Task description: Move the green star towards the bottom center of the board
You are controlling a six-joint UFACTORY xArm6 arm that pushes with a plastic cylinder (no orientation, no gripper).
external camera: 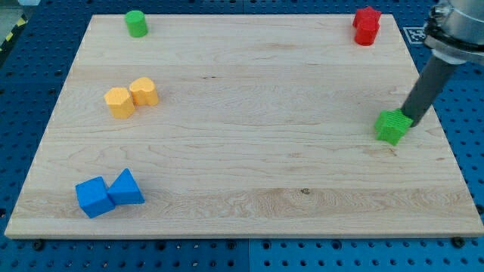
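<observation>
- green star (393, 126): sits on the board (242, 181) near its right edge, roughly mid-height in the view. Star shape is hard to confirm at this size; it reads as a chunky green block.
- my tip (412, 119): down at the star's upper-right side, touching it or just beside it; I cannot tell which. The rod slants up toward the view's top right, where the arm's body shows at the frame corner.
- No jaws on this rig, just the bare rod end; nothing is clamped or held.
- green cylinder (136, 23): top left of the board, near the top edge, well apart from the star.
- red blocks (367, 26): two of them touching or stacked at the top right corner; exact shapes unclear.
- yellow blocks (131, 97): a pair side by side and touching, on the left side, upper half.
- blue cube (94, 197) and blue triangular block (126, 187): touching each other, bottom left.
- Board lies on a blue perforated table (461, 91).
- The star is well to the right of the board's bottom centre.
</observation>
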